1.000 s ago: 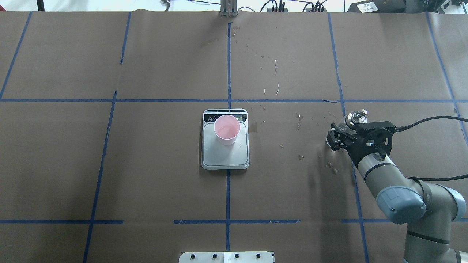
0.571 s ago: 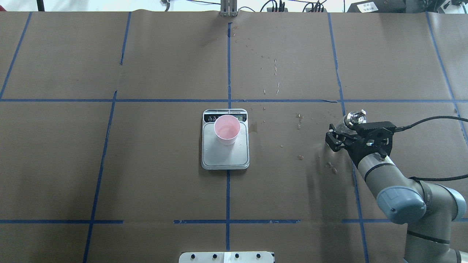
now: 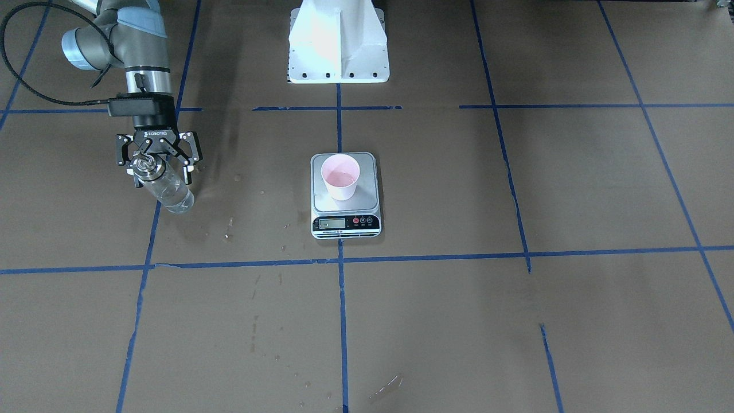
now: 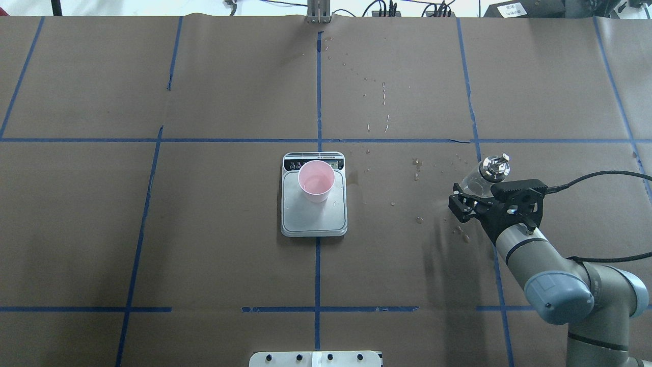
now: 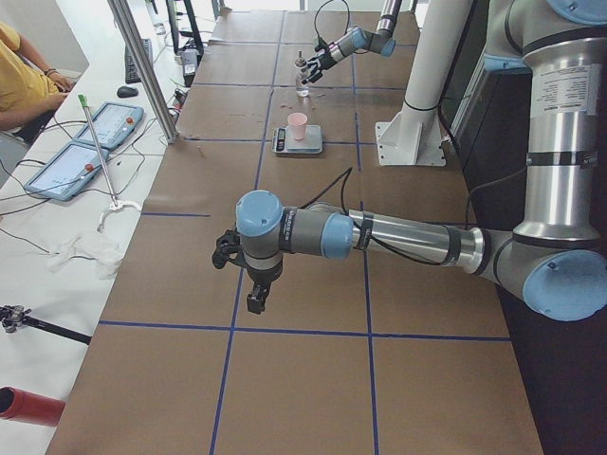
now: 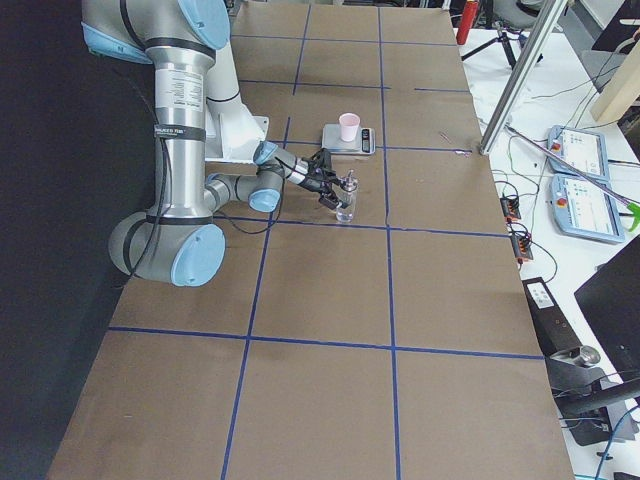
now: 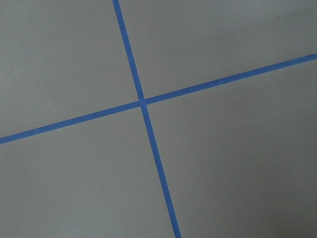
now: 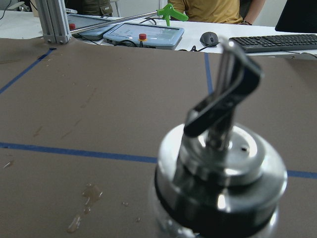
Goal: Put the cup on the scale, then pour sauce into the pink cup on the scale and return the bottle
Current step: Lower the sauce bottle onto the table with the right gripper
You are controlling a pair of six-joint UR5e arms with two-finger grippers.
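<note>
The pink cup (image 4: 316,181) stands upright on the back of the scale (image 4: 314,220), with a little clear liquid in it; both also show in the front view, cup (image 3: 340,176) and scale (image 3: 346,225). The glass bottle (image 4: 484,176) with its metal cap stands on the table to the right. My right gripper (image 4: 481,198) is open just behind it, its fingers either side of the bottle (image 3: 169,192) without gripping. The right wrist view shows the bottle cap (image 8: 223,168) close up. My left gripper (image 5: 248,277) shows only in the exterior left view, far from the scale; I cannot tell whether it is open or shut.
Spilled droplets (image 4: 418,219) lie on the brown paper between the scale and the bottle. Blue tape lines cross the table. The white robot base (image 3: 337,40) stands behind the scale. Operators' tablets (image 8: 143,34) lie beyond the far edge.
My right gripper has drawn back toward the robot, away from the bottle. The bottle stays standing in place. Cup and scale have not moved.
</note>
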